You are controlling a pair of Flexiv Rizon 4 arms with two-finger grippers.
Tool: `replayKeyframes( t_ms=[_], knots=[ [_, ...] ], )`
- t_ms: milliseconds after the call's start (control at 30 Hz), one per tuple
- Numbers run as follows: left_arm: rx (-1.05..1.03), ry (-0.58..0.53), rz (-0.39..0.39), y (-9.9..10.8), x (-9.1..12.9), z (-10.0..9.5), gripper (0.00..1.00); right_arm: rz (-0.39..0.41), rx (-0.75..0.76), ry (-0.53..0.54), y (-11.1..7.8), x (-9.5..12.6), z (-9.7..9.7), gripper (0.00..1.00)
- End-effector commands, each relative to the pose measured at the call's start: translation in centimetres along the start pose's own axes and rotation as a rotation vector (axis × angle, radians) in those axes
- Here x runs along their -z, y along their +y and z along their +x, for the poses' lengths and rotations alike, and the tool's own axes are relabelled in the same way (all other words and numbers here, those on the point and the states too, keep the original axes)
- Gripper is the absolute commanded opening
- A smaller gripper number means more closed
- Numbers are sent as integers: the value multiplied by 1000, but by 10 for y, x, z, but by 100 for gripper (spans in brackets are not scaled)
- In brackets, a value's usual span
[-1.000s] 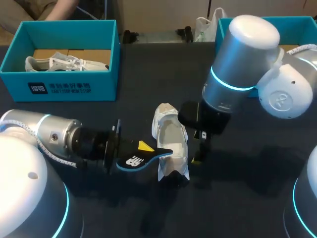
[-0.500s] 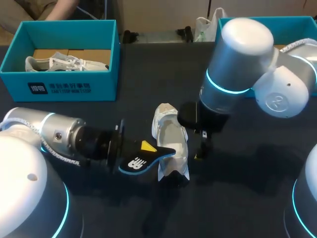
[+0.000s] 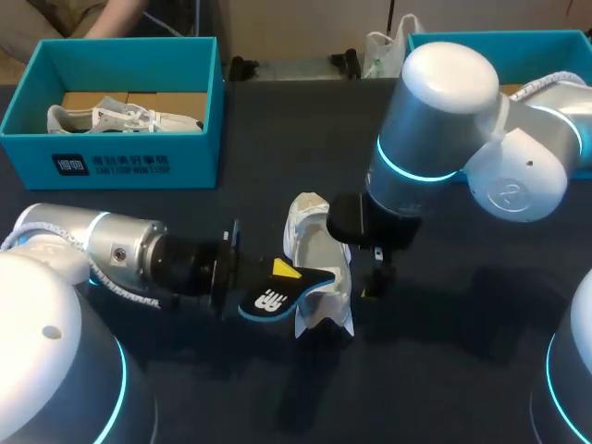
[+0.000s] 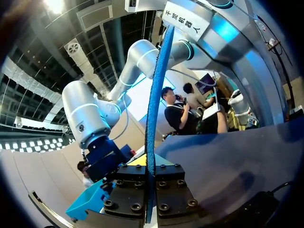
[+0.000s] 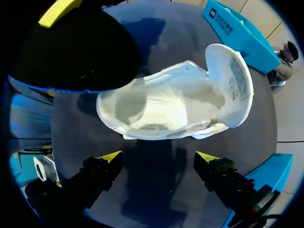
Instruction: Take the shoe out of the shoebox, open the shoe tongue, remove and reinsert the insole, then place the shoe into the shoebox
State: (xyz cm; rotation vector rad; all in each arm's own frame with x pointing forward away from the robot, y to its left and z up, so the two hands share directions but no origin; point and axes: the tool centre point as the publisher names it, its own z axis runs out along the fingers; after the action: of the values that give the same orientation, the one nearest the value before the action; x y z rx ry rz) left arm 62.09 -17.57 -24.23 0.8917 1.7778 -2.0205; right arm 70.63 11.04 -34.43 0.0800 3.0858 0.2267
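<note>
Your left gripper (image 3: 282, 275) is clamped on the insole (image 3: 268, 301). Over the last second it has pushed the insole toward the shoe (image 3: 319, 264), and the tip now overlaps the shoe's rim. The shoe sits mid-table, tongue folded open, well apart from the shoebox (image 3: 139, 162). Your right gripper (image 5: 156, 164) hangs wide open and empty just beside the shoe. Reinsertion looks to be starting.
</note>
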Motion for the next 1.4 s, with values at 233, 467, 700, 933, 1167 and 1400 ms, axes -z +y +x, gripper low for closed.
replayKeyframes(
  t_ms=[233,467,700,933,1167,1400],
  knots=[
    [-21,7,-4,10,-4,1,0,-19,-3,-21,2,-3,2,100],
    [-26,1,5,16,-5,-1,0,-44,-15,-23,0,-2,4,100],
    [-38,4,11,21,-7,0,0,-71,-16,-15,-3,-1,3,100],
    [-51,6,14,22,-9,0,0,-112,-4,2,-7,-1,3,100],
    [-28,1,27,22,-11,-6,0,-112,-4,2,-7,-1,3,100],
    [-1,-1,29,18,-13,-4,0,-112,-4,2,-7,-1,3,100]
  ],
)
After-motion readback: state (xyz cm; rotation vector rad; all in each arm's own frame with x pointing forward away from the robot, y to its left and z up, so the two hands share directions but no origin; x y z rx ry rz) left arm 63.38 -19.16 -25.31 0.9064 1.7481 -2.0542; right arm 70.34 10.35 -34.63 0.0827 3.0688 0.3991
